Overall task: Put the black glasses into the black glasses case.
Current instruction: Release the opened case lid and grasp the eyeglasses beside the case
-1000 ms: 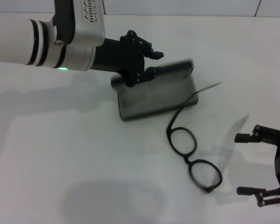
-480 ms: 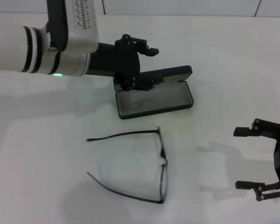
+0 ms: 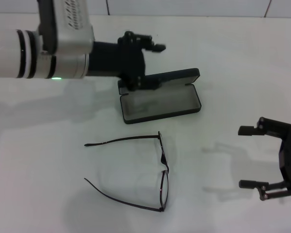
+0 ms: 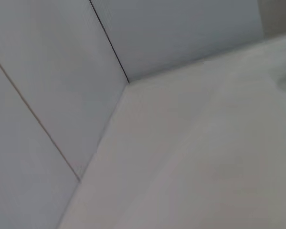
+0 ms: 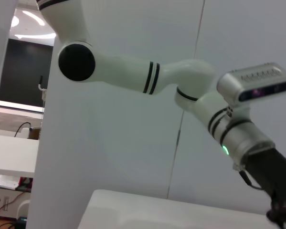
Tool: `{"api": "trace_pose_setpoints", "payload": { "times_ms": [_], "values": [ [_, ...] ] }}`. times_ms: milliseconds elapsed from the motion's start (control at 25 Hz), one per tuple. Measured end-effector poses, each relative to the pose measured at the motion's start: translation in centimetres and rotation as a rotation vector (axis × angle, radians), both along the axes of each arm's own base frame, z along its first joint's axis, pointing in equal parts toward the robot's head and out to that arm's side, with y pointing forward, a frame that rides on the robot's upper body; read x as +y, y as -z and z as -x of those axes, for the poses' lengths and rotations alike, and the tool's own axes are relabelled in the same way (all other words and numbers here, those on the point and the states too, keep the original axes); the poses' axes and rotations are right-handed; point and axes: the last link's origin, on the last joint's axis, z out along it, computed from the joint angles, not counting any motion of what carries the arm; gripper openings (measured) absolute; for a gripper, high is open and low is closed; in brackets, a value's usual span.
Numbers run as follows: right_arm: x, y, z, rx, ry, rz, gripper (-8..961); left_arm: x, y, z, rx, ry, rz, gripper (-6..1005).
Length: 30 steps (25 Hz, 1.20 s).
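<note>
Black glasses (image 3: 150, 167) now lie unfolded on our counter (image 3: 48, 160), nearer us than a moment ago. Our left claw (image 3: 146, 65) hovers over the open black glasses case (image 3: 160, 99); our right claw (image 3: 262, 158) gapes empty, so pickup comes next.

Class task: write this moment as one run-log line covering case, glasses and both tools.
black glasses case: open, lid up | black glasses: unfolded on table, outside case | left tool: at case lid | right tool: open, empty

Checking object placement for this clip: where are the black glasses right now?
In the head view, the black glasses lie unfolded on the white table, just in front of the open black glasses case, left of the right gripper.
</note>
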Motion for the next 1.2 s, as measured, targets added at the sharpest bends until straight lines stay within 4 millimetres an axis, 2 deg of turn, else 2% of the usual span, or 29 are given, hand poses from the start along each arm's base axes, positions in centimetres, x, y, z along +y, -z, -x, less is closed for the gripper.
{"api": "trace_pose_setpoints", "payload": {
  "times_ms": [40, 80, 160, 320, 480, 640, 760, 840, 880, 1000, 1200],
  "values": [
    [0.2, 0.0, 0.1, 0.0, 0.002, -0.002, 820, 0.0, 0.0, 0.0, 0.0, 0.0, 0.0, 636],
    [0.5, 0.0, 0.3, 0.0, 0.005, -0.005, 819, -0.4, -0.6, -0.3, -0.159, -0.018, -0.015, 636],
    [1.3, -0.1, 0.7, -0.004, 0.016, -0.011, 818, -0.6, -0.9, -0.2, -0.239, -0.034, -0.024, 636],
    [4.6, -1.2, 2.6, -0.095, 0.054, 0.011, 816, -1.4, -1.4, 1.0, -0.46, -0.137, -0.015, 635],
    [8.1, -2.5, 6.4, -0.333, -0.021, 0.047, 814, -2.0, -0.9, 2.7, -0.565, -0.267, 0.016, 635],
    [11.1, -3.1, 11.7, -0.583, -0.154, 0.077, 812, -2.9, -0.5, 3.8, -0.619, -0.339, 0.058, 636],
    [12.0, -2.3, 14.8, -0.716, -0.257, 0.117, 810, -3.5, -0.6, 5.1, -0.681, -0.388, 0.032, 636],
    [12.1, -2.0, 15.3, -0.745, -0.28, 0.126, 809, -4.0, -0.7, 6.0, -0.733, -0.411, 0.005, 637],
    [12.1, -0.5, 16.5, -0.817, -0.347, 0.138, 808, -4.3, -0.8, 6.4, -0.758, -0.419, -0.006, 637],
    [11.9, 1.6, 18.1, -0.874, -0.424, 0.144, 806, -5.4, -1.0, 7.5, -0.805, -0.419, -0.026, 627],
    [11.0, 4.4, 19.4, -0.965, -0.535, 0.183, 804, -6.2, -0.8, 8.9, -0.811, -0.426, -0.077, 627]
  ]
}}
